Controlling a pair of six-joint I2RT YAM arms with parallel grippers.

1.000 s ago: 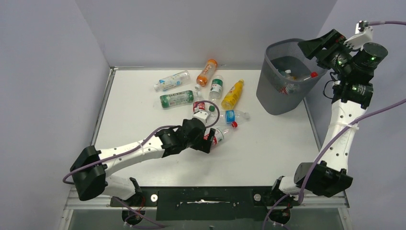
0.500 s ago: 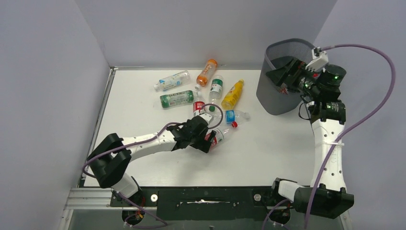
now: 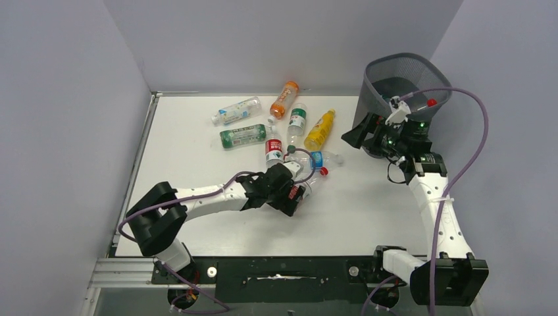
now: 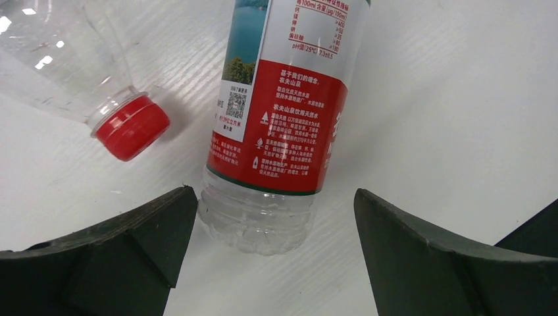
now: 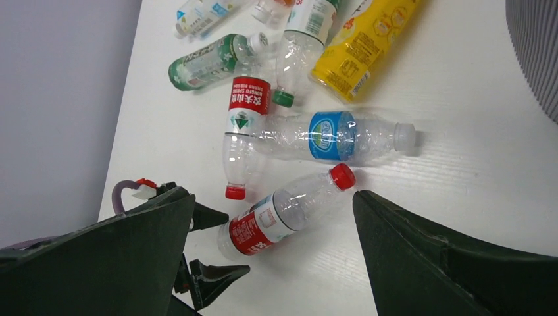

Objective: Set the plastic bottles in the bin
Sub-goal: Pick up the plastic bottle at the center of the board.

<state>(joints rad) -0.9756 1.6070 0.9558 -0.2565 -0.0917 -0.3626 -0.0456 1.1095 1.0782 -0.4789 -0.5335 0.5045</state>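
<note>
Several plastic bottles lie in a cluster on the white table (image 3: 368, 210): an orange one (image 3: 284, 99), a yellow one (image 3: 320, 129), a green-labelled one (image 3: 243, 136) and a blue-labelled one (image 3: 319, 158). A clear bottle with a red label (image 3: 304, 187) (image 4: 283, 118) (image 5: 276, 220) lies nearest. My left gripper (image 3: 293, 197) (image 4: 273, 197) is open, its jaws on either side of that bottle's base without pressing it. The right gripper (image 3: 352, 135) (image 5: 273, 197) hangs open and empty in front of the bin (image 3: 378, 85). The bin stands at the back right and holds a red-capped bottle (image 3: 431, 102).
A second bottle's red cap (image 4: 131, 127) lies just left of the bottle between my left jaws. Grey walls close the table on the left and at the back. The bin's mesh wall (image 5: 536, 52) stands close to the right gripper. A purple cable loops above the right arm.
The right arm has swung down from above the bin to a low spot in front of it, facing the bottles. The left gripper has come down around the red-labelled bottle's base.
</note>
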